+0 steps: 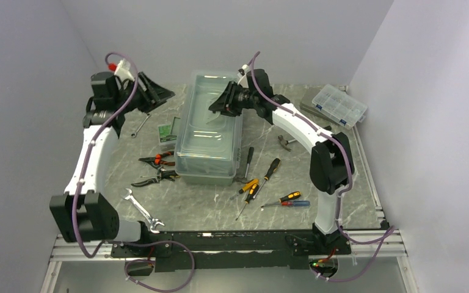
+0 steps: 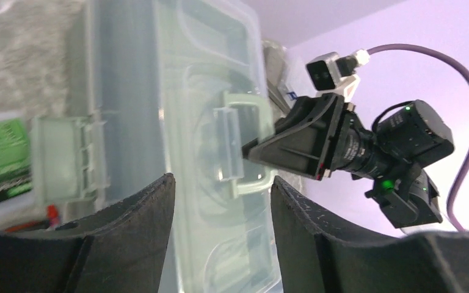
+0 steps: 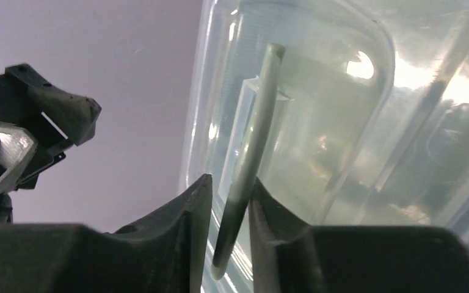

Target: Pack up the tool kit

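Observation:
The sage-green toolbox (image 1: 207, 152) stands mid-table with its translucent lid down. My right gripper (image 1: 218, 105) reaches over the lid from the right and is shut on the lid's handle (image 3: 258, 122), which stands raised edge-on between the fingers (image 3: 229, 189). My left gripper (image 1: 159, 93) hovers open and empty off the box's back left corner, facing the lid (image 2: 207, 73) and the handle (image 2: 244, 146). Loose tools lie around the box: pliers (image 1: 159, 160), cutters (image 1: 156, 179), a wrench (image 1: 143, 210) and screwdrivers (image 1: 269, 171).
A small clear organizer box (image 1: 340, 105) sits at the back right. A green packet (image 1: 170, 131) and a small wrench (image 1: 139, 125) lie left of the toolbox. More screwdrivers (image 1: 290, 200) and a small hammer (image 1: 286, 142) lie to its right. Walls enclose three sides.

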